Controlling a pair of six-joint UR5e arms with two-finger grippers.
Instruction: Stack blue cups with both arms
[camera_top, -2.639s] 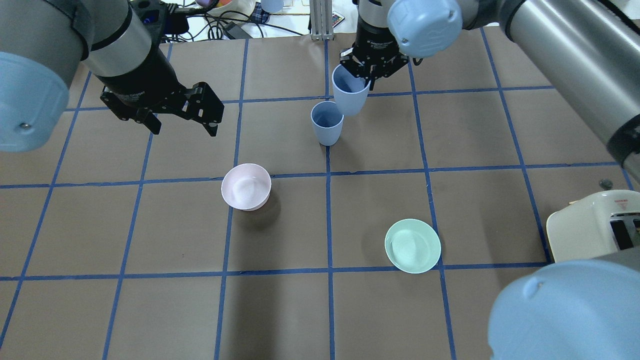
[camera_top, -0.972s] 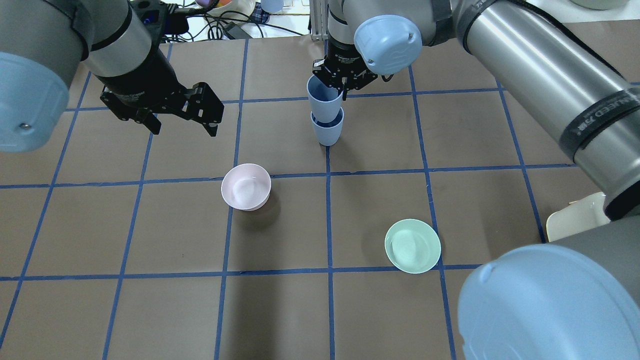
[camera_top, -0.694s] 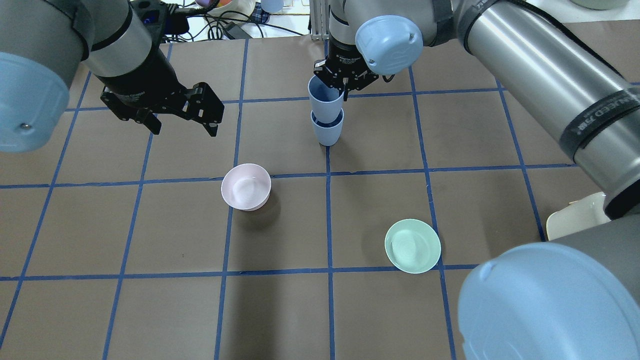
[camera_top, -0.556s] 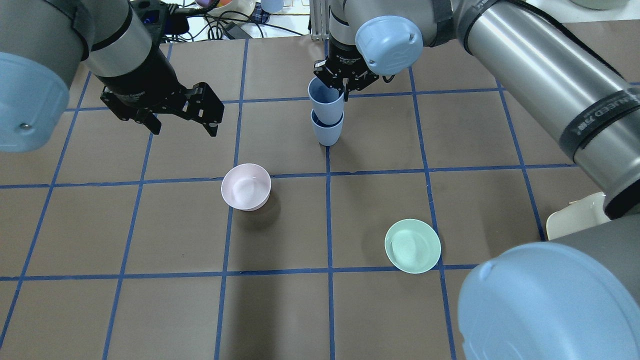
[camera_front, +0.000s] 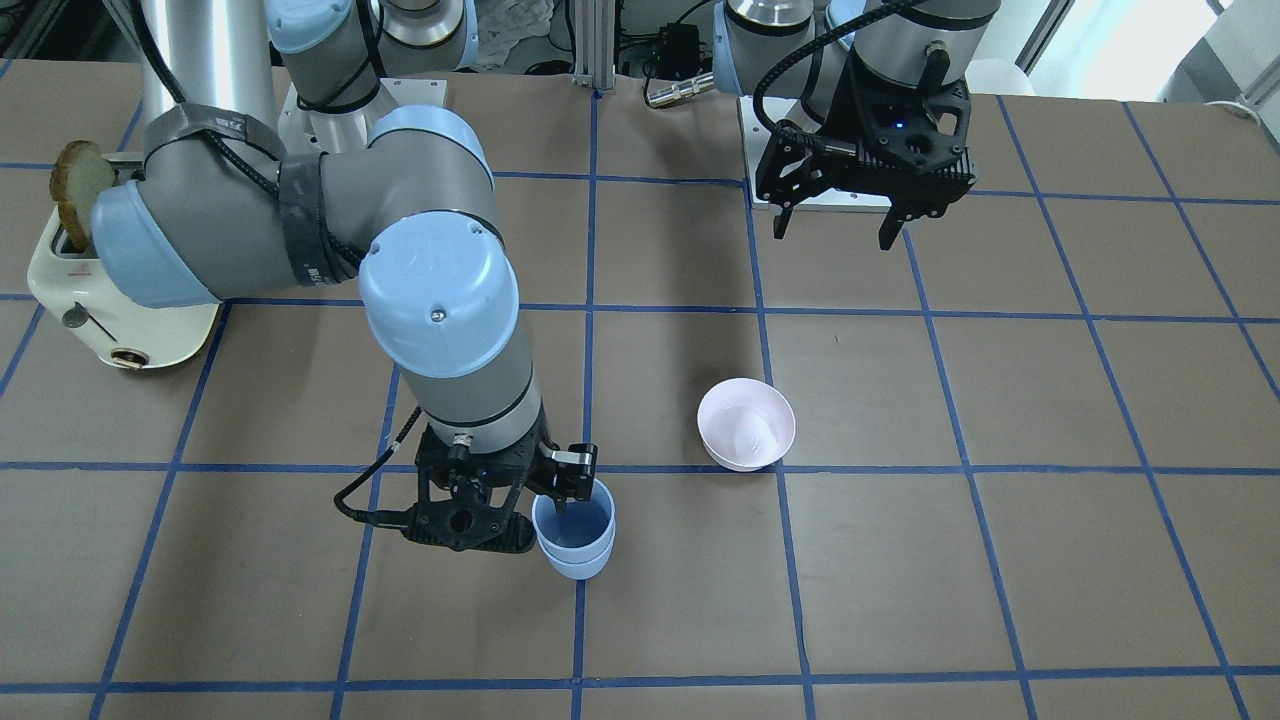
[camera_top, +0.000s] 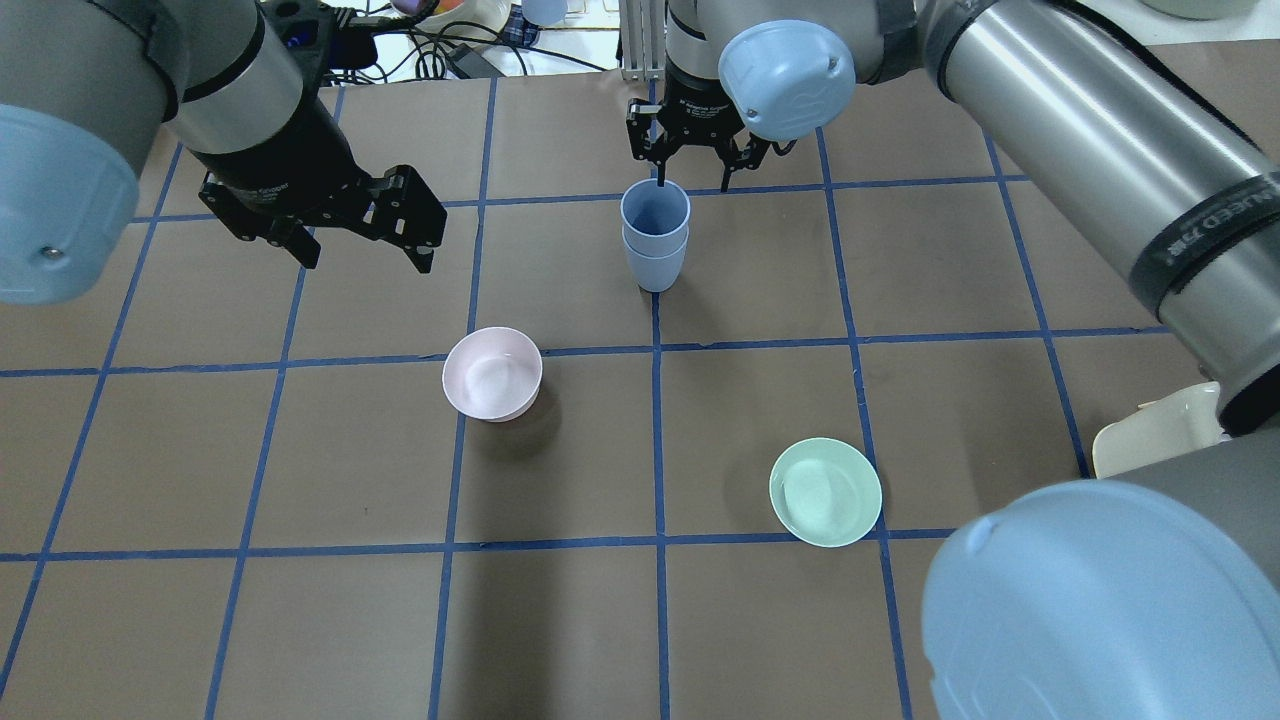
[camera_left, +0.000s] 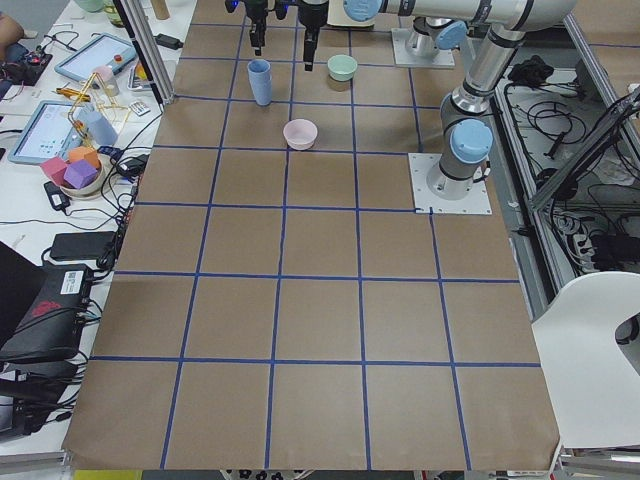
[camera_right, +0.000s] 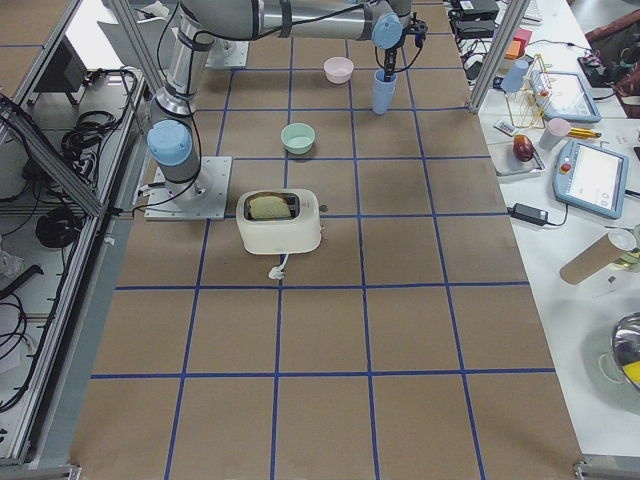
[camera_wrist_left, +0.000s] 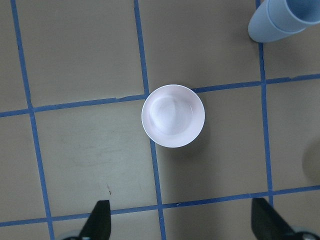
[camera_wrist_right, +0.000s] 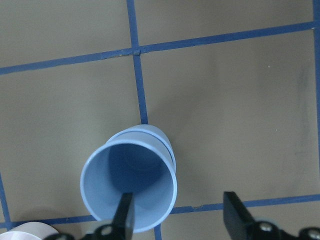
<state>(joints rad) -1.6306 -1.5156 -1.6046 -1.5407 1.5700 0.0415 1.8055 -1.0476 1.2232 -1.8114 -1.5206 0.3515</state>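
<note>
- The right gripper (camera_top: 694, 186) is spread wide and grips nothing. Its wrist view shows one finger (camera_wrist_right: 125, 212) over the mouth of the upper cup (camera_top: 655, 208) and the other outside the rim, so one side of the cup's wall lies between them.
- I cannot tell whether the inner finger touches that wall.
- The upper cup sits nested in the lower cup (camera_top: 655, 268), directly beneath this gripper. The pair stands on the table (camera_top: 900, 300), its long axis upright as far as the side views show.
- The stack looks made. The coming move turns on lifting straight up along that axis, since sideways drift could hook the rim and tip the pair.
- The left gripper (camera_top: 368, 258), also wide open and empty, hovers well off to one side of the stack, so the right arm is by far the nearer.
- The pink bowl (camera_top: 492, 373) lies on the table near under the left gripper.
- The green bowl (camera_top: 825, 491) lies well apart from the right gripper, toward the robot.
- The table's far edge is near beyond the right gripper.
</note>
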